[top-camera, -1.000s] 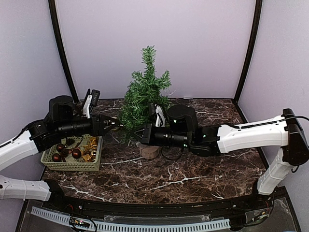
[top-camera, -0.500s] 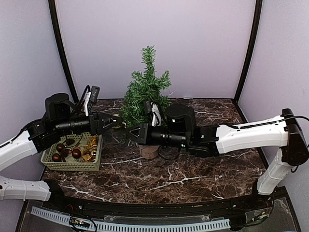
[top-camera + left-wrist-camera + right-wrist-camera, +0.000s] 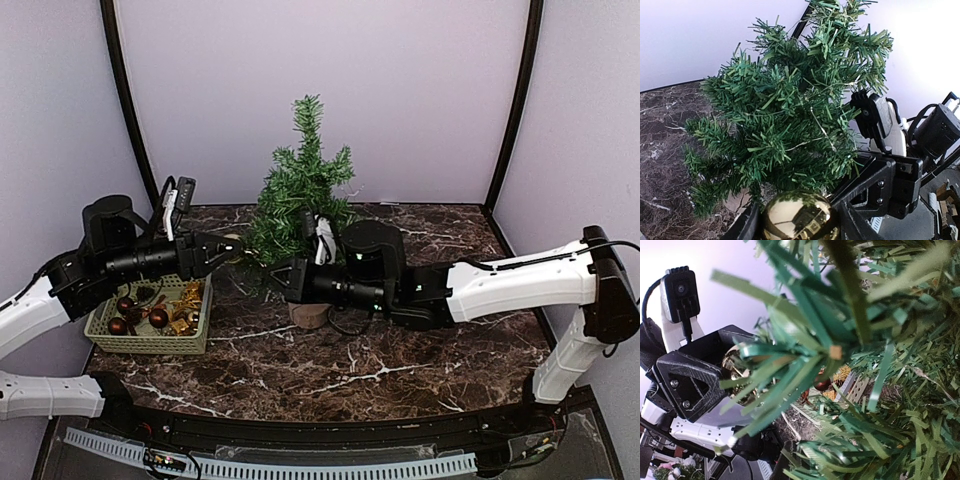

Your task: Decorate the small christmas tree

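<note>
**Status.** The small christmas tree (image 3: 300,190) stands upright at the rear centre of the surface (image 3: 400,360), on its round wooden base (image 3: 310,314). The left hand (image 3: 232,248) is partly closed on a gold ball (image 3: 797,217), which sits between both fingers just beside the lower left branches. The right hand (image 3: 278,272) is fully closed, with its tip among the lower branches on the same side. Whether it pinches a twig cannot be determined.

**Hazards.**
1. Ball loss. The ball is smooth and round and is gripped on its sides. Bristles pressing on it during the approach can roll it out of the fingers. A gold hanging loop is visible, and release without a loop over a twig drops the ball to the surface.
2. Tip-over. The tree is tall on a narrow base. A sideways push or pull from either hand can tilt or slide it.
3. Hand collision. Both hands are close together at the same branches, so any closer approach risks contact.
4. Obscured view. Needles fill the right wrist view, so alignment is hard to confirm.
</note>
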You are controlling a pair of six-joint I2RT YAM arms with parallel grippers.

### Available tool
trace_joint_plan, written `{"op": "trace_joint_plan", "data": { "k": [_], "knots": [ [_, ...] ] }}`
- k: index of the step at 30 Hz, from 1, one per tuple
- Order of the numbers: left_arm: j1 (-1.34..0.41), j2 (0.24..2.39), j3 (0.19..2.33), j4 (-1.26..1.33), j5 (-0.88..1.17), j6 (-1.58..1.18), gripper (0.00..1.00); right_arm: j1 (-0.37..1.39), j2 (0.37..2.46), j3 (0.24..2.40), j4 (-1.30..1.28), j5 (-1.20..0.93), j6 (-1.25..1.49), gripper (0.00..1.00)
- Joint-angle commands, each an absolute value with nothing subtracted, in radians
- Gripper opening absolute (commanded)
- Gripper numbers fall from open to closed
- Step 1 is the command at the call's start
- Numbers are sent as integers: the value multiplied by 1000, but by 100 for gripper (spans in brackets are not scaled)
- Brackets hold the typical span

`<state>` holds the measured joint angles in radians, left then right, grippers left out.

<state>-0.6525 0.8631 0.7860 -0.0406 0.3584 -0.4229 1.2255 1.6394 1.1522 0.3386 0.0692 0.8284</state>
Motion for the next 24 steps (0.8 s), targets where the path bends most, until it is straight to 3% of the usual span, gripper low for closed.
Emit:
{"op": "trace_joint_plan", "data": {
  "k": [1, 24],
  "knots": [
    [-649, 868, 784, -70, 356, -424, 42, 1236, 1614, 1146, 379, 105, 838, 0],
    [-648, 947, 824, -78, 352, -423, 42, 1234, 1637, 1174, 315, 136, 880, 0]
  ]
}}
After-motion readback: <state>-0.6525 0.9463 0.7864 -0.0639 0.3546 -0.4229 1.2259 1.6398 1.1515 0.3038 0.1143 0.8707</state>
